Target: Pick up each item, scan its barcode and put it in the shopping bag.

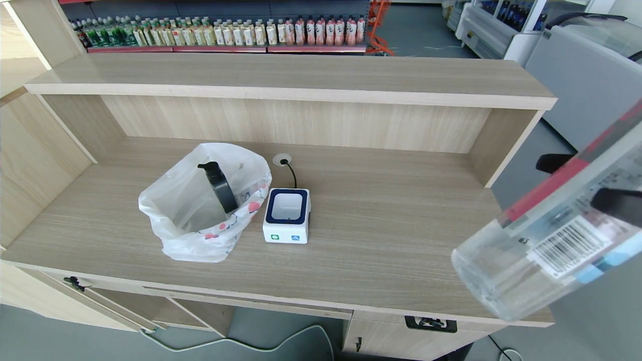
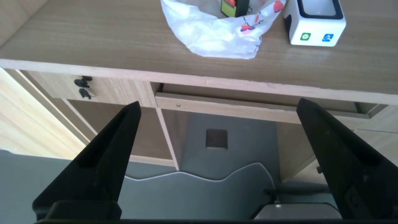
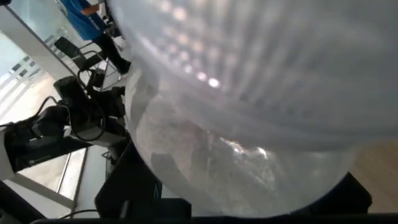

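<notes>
While the wooden counter (image 1: 381, 210) spreads wide before the robot, the white shopping bag (image 1: 173, 220) stands open on its left part, mouth upward, its printed side turned toward the scanner. To the robot's right, raised above the counter's near right corner and close to the head camera, a clear container (image 1: 506, 271) with a red stripe lies tilted in the right gripper (image 1: 577, 183), whose dark fingers (image 1: 617, 205) are clamped on its body; in the right wrist view its rounded clear wall (image 3: 249, 93) sits just in front of the lens. The white scanner (image 1: 287, 215) with its dark-framed window rests just beside the bag on the bag's right, facing up, a black cable (image 1: 291, 173) running from it to a hole in the counter behind. Inside the bag a black pump bottle (image 1: 220, 188) leans against the right wall, so one item appears to be bagged. The container's barcode label (image 1: 569, 245) faces the head camera, well apart from the scanner window, so its scan seems not yet made. The left gripper (image 2: 219, 109) hangs low before the counter's front edge, jaws spread wide and holding nothing. By this reading, what is left is to bring the barcode over the scanner window and then drop the container into the bag.
</notes>
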### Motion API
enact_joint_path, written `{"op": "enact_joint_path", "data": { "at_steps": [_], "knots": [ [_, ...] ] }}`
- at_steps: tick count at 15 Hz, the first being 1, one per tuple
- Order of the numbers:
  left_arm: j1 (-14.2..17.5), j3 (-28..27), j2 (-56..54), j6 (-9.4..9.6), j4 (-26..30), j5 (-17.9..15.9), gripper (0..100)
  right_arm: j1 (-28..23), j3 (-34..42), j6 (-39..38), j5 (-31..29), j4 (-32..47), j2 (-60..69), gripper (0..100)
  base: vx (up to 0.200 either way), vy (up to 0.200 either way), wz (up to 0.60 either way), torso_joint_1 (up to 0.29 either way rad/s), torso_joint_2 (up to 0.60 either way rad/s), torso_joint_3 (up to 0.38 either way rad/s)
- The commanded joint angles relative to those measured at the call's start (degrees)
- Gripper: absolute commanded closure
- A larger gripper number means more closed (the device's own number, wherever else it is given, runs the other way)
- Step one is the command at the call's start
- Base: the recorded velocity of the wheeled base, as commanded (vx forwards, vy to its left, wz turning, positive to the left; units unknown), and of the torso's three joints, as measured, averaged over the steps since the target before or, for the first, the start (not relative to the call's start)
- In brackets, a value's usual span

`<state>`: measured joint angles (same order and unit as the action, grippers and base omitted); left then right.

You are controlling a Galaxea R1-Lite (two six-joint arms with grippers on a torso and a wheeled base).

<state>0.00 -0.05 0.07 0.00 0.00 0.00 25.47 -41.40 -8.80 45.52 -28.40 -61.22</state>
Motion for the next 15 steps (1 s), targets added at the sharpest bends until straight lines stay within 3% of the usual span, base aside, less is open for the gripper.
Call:
{"op": "enact_joint_path", "data": {
  "at_steps": [1, 3, 4, 6, 9, 12, 15],
  "knots": [
    [-0.09, 0.05, 0.01, 0.0, 0.0, 0.0, 0, -4.9, 4.92, 3.97, -8.78, 0.28, -3.55, 100, 0.0, 0.0, 0.0, 0.0, 0.0, 0.0],
    [0.0, 0.05, 0.01, 0.0, -0.09, 0.0, 0, -5.78, 4.75, 9.15, -20.65, 0.1, -6.37, 100, 0.0, 0.0, 0.0, 0.0, 0.0, 0.0],
    [0.0, -0.04, 0.01, 0.0, -0.09, 0.0, 0, -5.78, 4.75, 16.36, -28.64, -0.16, -7.42, 100, 0.0, 0.0, 0.0, 0.0, 0.0, 0.0],
    [0.0, -0.04, 0.01, 0.0, -0.09, 0.0, 0, -5.78, 5.28, 27.96, -36.73, -1.13, -7.86, 100, 0.0, 0.0, 0.0, 0.0, 0.0, 0.0],
    [0.0, -0.04, 0.01, 0.0, -0.09, 0.0, 0, -6.39, 6.77, 39.74, -39.89, -4.12, -7.95, 100, 0.0, 0.0, 0.0, 0.0, 0.0, 0.0],
    [0.0, 0.05, 0.01, 0.0, -0.09, 0.0, 0, -10.61, 9.85, 50.11, -39.63, -9.83, -9.18, 100, 0.0, 0.0, 0.0, 0.0, 0.0, 0.0],
    [0.0, 0.05, 0.01, 0.0, -0.09, 0.0, 0, -11.67, 12.22, 54.15, -39.63, -13.26, -10.85, 100, 0.0, 0.0, 0.0, 0.0, 0.0, 0.0]
  ]
}}
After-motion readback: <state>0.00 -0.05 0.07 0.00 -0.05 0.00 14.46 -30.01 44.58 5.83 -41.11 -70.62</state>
